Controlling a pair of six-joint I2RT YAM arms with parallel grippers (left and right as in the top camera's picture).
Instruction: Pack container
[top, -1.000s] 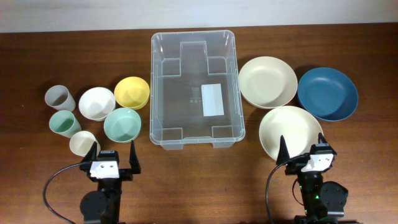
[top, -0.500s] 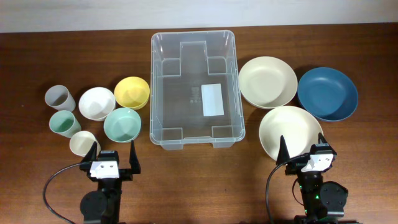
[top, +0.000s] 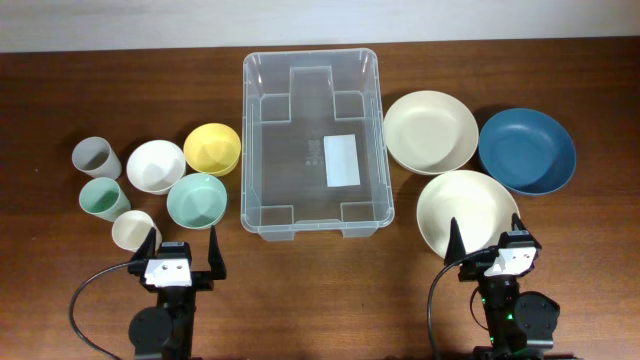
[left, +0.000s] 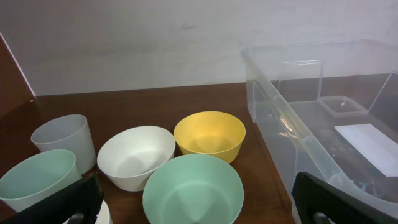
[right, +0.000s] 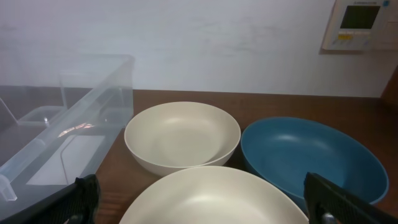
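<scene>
The left gripper (top: 182, 240) and right gripper (top: 484, 228) sit at the near table edge, each with jaws spread wide and holding nothing. Just ahead of them lie a mint-green bowl (top: 197, 200) and a cream shallow bowl (top: 467, 212). Mid-table, between the two groups of dishes, stands the container (top: 300, 130), empty. It is probably light, stiff-walled and slick, so its rim seems the surest hold. It is clear plastic with rounded corners, moulded base ridges and a white label (top: 342, 160).

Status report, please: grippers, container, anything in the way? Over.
Left gripper and right gripper: jaws open, empty, at near table edge. Container empty, top open; bowls left of it, plates right; nothing above it.
</scene>
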